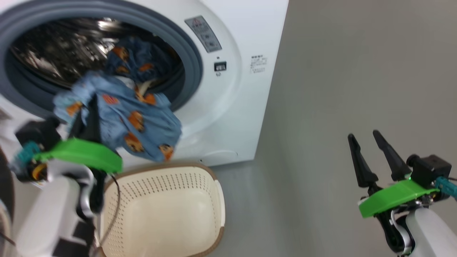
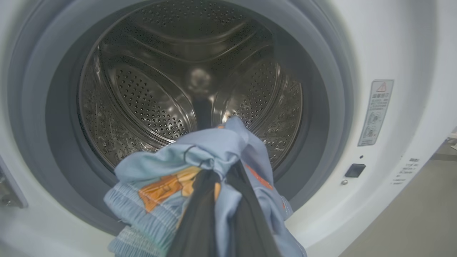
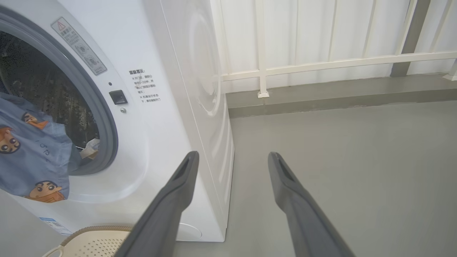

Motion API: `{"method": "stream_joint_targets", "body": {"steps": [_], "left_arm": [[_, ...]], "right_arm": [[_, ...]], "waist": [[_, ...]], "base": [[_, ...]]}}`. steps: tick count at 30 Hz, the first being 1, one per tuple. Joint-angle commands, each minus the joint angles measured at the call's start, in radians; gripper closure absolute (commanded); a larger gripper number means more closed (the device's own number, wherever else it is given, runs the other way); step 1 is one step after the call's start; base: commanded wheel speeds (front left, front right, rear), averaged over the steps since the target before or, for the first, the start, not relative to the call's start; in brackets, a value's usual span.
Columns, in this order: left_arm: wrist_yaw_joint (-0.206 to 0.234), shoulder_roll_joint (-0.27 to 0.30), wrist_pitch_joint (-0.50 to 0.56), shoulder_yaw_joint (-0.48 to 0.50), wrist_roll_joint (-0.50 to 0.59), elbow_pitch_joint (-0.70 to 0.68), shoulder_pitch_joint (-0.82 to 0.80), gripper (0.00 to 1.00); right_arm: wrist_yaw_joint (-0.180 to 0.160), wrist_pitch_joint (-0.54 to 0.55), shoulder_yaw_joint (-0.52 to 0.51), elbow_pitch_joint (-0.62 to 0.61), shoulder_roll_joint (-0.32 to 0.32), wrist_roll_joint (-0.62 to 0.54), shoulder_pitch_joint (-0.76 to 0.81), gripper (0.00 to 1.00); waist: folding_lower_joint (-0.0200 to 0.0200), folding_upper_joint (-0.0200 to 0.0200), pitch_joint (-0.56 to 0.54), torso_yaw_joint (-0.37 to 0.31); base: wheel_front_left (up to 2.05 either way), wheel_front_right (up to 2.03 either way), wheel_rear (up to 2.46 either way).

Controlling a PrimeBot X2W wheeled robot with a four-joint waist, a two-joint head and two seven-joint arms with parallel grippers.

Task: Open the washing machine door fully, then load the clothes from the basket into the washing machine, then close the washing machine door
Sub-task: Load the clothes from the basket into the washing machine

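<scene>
The clothes look light and limp, safest pinched at a bunched fold where the left claw grips them, loose cloth drooping toward five o'clock, while the right claw stands wide and empty.

The right claw is showing two long, dark grey fingers, each tapering to a blunt tip with a shallow groove near the end. A bright green plate is spanning its base, with a black boxy block and a teal fitting sitting beside it. The left claw is wearing a matching green guard. A thin dark cable is looping beside the pale white left forearm.
</scene>
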Motion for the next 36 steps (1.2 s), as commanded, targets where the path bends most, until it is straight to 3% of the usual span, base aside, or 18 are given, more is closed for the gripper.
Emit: {"method": "stream_joint_targets", "body": {"steps": [1, 14, 25, 32, 36], "left_arm": [[-0.006, 0.041, -0.002, 0.041, 0.011, 0.009, -0.069, 1.0], [-0.067, 0.07, -0.023, 0.033, 0.036, 0.409, -0.45, 1.0], [-0.091, 0.09, -0.048, 0.001, 0.079, 0.595, -0.728, 1.0], [-0.083, 0.119, -0.102, -0.017, 0.14, 0.58, -0.863, 1.0], [-0.038, 0.137, -0.104, 0.058, 0.186, 0.386, -0.866, 1.0]], "right_arm": [[0.005, -0.008, 0.016, -0.029, -0.01, -0.005, -0.032, 0.0], [0.005, -0.008, 0.009, -0.07, 0.015, -0.015, -0.122, 0.0], [0.005, -0.008, 0.013, -0.092, 0.051, -0.023, -0.161, 0.0], [0.005, -0.008, 0.01, -0.097, 0.075, -0.027, -0.172, 0.0], [0.005, -0.008, 0.006, -0.102, 0.083, -0.029, -0.176, 0.0]], "waist": [[-0.0001, 0.0, 0.087, -0.04], [-0.0001, 0.0, 0.342, -0.122], [-0.0001, 0.0, 0.496, -0.173], [-0.0001, 0.0, 0.551, -0.211], [-0.0001, 0.0, 0.569, -0.219]], "base": [[0.0, 0.0, 0.0], [0.0, 0.0, 0.0], [0.0, 0.0, 0.0], [0.0, 0.0, 0.0], [0.0, 0.0, 0.0]]}}
